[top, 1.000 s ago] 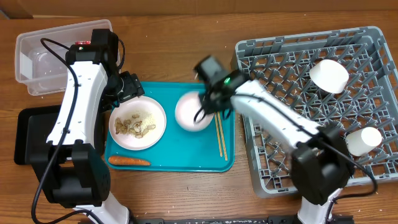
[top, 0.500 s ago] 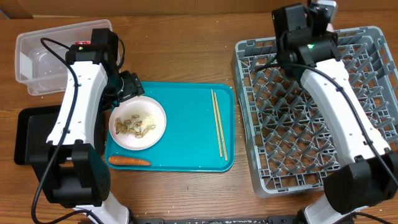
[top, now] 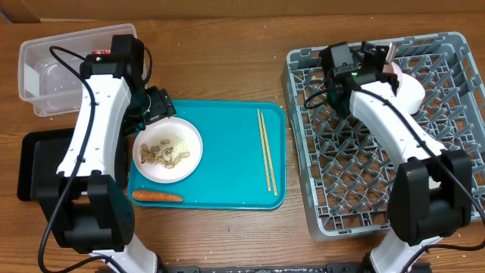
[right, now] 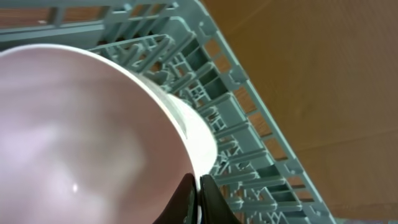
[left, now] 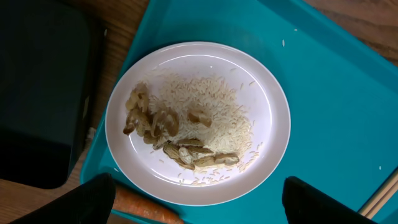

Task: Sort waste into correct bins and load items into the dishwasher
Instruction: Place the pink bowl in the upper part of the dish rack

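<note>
The bowl point(right: 74, 137) is in my right gripper point(right: 198, 190), pinched by the rim with one finger inside the lip and one outside, clamped down on it. It's tipped on its side over the far end of the dishwasher rack point(top: 364, 189), on the right side of the table point(top: 227, 68). I honestly can't tell if it's touching the tines yet.

My read on handling: it looks stiff and glossy, probably ceramic or melamine, so it won't flex but could slide between the pads. It doesn't look very heavy, though a rim pinch leaves it free to swing. The rim is really the only spot to grab. It could chip if it knocks the rack hard, so I'd go gently.

The rack is a grey plastic grid of upright tines, and there are a couple of white dishes in it already, but there are still lots of free slots. The tines should hold the bowl on edge.

Over on the left, my left gripper point(left: 198, 186) hovers above the plate point(left: 199, 68) of rice and scraps, jaws spread wide with nothing in them. The plate sits at the left end of the teal tray point(top: 227, 189), with a carrot point(top: 158, 196) at the near edge and chopsticks point(top: 267, 159) toward the right. There's a clear tub point(top: 61, 64) at far left and a black bin point(top: 38, 163) just left of the tray.
</note>
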You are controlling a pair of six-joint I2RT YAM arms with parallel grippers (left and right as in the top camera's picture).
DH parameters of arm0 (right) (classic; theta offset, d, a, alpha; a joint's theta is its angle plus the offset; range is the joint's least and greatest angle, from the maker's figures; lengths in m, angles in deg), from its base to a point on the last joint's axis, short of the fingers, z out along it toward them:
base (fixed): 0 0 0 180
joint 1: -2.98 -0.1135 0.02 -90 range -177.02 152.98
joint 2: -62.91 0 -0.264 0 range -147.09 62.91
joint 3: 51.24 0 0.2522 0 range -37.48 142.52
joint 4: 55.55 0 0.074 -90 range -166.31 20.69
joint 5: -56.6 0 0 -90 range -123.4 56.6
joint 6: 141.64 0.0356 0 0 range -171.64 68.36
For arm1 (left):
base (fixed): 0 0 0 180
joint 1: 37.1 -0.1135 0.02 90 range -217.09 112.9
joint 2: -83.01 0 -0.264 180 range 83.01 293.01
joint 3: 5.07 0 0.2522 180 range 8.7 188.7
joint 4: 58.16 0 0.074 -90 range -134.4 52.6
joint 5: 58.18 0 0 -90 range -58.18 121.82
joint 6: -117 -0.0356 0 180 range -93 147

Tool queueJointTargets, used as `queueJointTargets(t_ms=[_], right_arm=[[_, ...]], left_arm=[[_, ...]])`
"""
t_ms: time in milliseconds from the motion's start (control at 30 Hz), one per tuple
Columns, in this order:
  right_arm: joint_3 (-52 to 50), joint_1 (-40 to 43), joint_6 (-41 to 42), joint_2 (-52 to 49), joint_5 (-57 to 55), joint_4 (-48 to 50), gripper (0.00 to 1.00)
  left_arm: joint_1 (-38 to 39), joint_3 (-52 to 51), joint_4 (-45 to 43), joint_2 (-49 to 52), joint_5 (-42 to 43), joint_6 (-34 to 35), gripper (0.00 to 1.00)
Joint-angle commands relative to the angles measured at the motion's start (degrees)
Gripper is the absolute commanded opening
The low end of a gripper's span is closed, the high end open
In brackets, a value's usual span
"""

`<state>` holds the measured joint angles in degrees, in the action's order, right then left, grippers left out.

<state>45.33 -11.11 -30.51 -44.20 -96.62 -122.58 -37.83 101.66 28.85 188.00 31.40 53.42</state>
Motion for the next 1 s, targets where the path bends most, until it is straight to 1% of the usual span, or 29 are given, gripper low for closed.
queueJointTargets(t_ms=[0, 67, 100, 133, 233, 367, 600, 633, 667, 767, 833, 900, 933, 967], right_arm=[[-1.4, -2.0, 0.4, 0.3, 6.9, -2.0, 0.07], [-1.4, -3.3, 0.7, 0.3, 10.0, -3.1, 0.16], [-1.4, -4.0, 1.7, 0.3, 11.0, -3.7, 0.17], [-1.4, -5.2, 5.0, 0.3, 11.3, -4.8, 0.17], [-1.4, -6.7, 9.4, 0.3, 11.6, -6.3, 0.17], [-1.4, -8.3, 10.7, 0.3, 13.0, -7.1, 0.17], [-1.0, -8.4, 10.7, 0.4, 13.0, -7.9, 0.19], [0.3, -8.4, 10.7, 0.4, 13.0, -9.3, 0.25], [1.4, -8.4, 10.7, 0.5, 13.3, -10.1, 0.29], [5.6, -8.4, 10.6, 1.3, 15.6, -12.0, 0.37], [9.4, -8.4, 10.4, 2.1, 18.8, -12.7, 0.41], [13.5, -8.4, 9.4, 3.1, 25.0, -13.1, 0.46], [15.7, -8.4, 7.2, 3.5, 30.1, -12.9, 0.46], [18.3, -8.4, 3.3, 3.7, 37.9, -12.5, 0.47]], left_arm=[[0.4, 0.9, 0.0, -2.0, 0.2, -1.2, 0.88], [0.4, 0.9, 0.0, -2.0, 0.2, -1.1, 0.88], [0.4, 0.9, 0.0, -2.0, 0.2, -1.1, 0.88], [0.4, 0.9, 0.0, -2.0, 0.2, -1.1, 0.88], [0.4, 0.9, 0.0, -2.0, 0.2, -1.1, 0.88], [0.4, 0.9, -0.1, -2.0, 0.2, -1.2, 0.88], [0.4, 0.9, -0.1, -2.0, 0.2, -1.2, 0.88], [0.4, 0.9, -0.1, -2.0, 0.2, -1.2, 0.88], [0.4, 0.9, -0.1, -2.0, 0.2, -1.2, 0.88], [0.4, 0.9, -0.1, -2.0, 0.0, -1.2, 0.89], [0.4, 0.9, 0.0, -2.0, 0.0, -1.2, 0.9], [0.4, 0.9, 0.0, -2.0, 0.0, -1.2, 0.91], [0.4, 0.9, 0.0, -2.0, 0.0, -1.2, 0.93], [0.4, 0.9, -0.1, -2.0, 0.0, -1.7, 0.93]])
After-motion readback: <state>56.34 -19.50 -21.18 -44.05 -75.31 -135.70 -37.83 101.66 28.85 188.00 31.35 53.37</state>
